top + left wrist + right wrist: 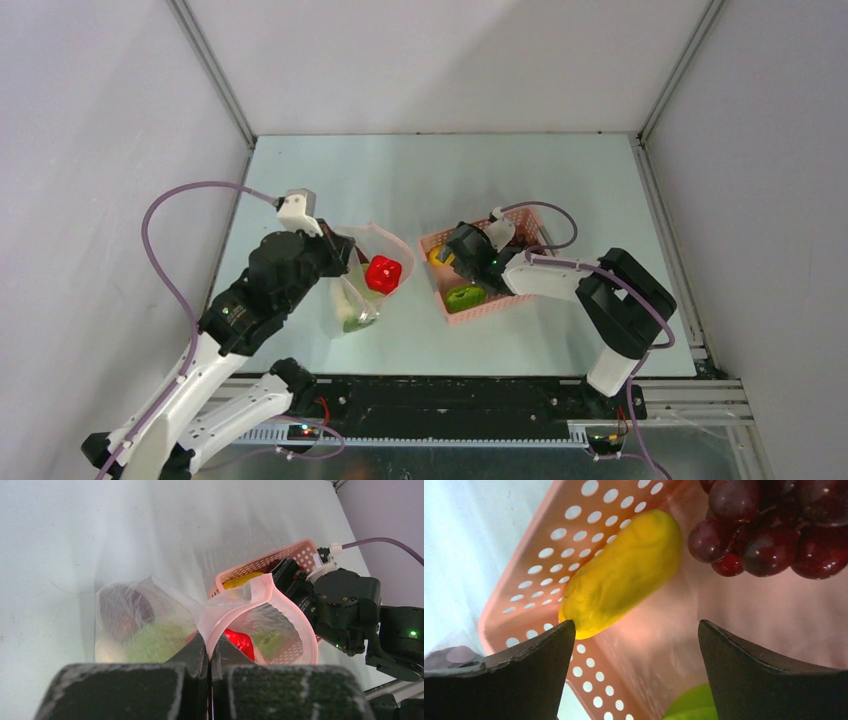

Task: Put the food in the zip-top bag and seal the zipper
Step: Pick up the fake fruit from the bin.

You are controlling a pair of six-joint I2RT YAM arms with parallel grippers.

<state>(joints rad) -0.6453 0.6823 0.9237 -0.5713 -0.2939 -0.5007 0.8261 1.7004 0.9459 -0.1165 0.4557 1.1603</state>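
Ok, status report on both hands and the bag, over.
Left hand shut on zip-top bag rim, mouth open. Right hand open in basket, above yellow food. Red piece in bag.

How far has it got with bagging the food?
Partly done. The red piece, a leafy green one and a dark one already sit in the zip-top bag. In hand: the left gripper pinches the bag's mouth edge, holding it open, while the right gripper hangs open over the yellow piece in the pink basket. Left: that piece, the grapes, the lime-green piece, then sealing the zipper.
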